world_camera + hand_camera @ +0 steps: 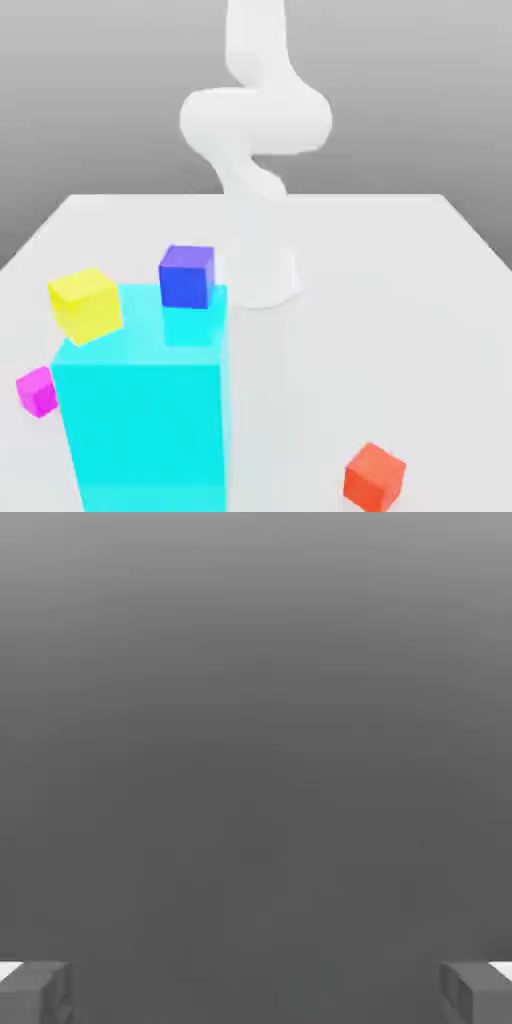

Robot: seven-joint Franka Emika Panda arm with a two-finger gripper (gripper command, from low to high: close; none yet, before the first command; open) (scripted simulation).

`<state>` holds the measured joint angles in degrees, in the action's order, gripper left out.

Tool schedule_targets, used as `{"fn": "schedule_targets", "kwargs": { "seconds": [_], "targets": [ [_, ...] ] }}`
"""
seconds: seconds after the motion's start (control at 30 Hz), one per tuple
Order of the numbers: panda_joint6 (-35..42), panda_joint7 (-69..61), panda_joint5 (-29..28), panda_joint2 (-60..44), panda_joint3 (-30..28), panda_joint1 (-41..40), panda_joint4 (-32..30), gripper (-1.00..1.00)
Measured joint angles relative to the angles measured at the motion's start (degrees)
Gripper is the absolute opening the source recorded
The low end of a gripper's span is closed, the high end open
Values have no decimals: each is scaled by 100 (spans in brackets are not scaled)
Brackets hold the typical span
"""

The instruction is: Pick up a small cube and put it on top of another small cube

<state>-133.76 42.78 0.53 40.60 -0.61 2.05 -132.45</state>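
From the exterior view, my arm [255, 110] rises as a pale white column at the back of the bench [420, 300], folded over itself above its base. The red-orange cube [374, 477] I am meant to pick up sits alone on the bench near the front edge, toward the exterior view's right, well apart from everything else. The blue cube [186, 276] rests on top of a tall cyan block [140, 420], close to that block's far edge, on the exterior view's left. A yellow cube [86, 304] stands at the cyan block's left edge, nearer the front corner; whether it rests on the block or beside it I cannot tell. A small magenta cube [37, 391] sits on the bench just beside the block's left face. I judge the blue cube to be the likely landing spot, being about the same size as the red-orange one.

In the hand view, my claw [256, 992] is spread wide, its two fingertips [35, 992] standing far apart at either edge with nothing between them, only flat grey beyond.

So nothing of the task is done as far as I can judge: the red-orange cube is untouched on the bench. Reaching it, gripping, lifting and placing all remain.
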Motion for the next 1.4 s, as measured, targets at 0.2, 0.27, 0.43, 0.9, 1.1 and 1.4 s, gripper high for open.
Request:
{"fn": "schedule_targets", "kwargs": {
  "seconds": [0.2,0.27,0.43,0.9,1.1,1.4],
  "targets": [
    [-484,-762,150,-1283,-112,464,-163,0],
    [-640,-1012,201,-1699,-133,601,-215,0],
    [-1030,-1627,318,-2739,-115,878,-346,0],
    [-2191,-2784,-60,-5627,115,1369,-683,0],
    [-2922,-2794,-113,-6590,99,1398,-521,-100],
    [-2509,-2793,-117,-6081,117,1383,-624,-100]
  ]
}}
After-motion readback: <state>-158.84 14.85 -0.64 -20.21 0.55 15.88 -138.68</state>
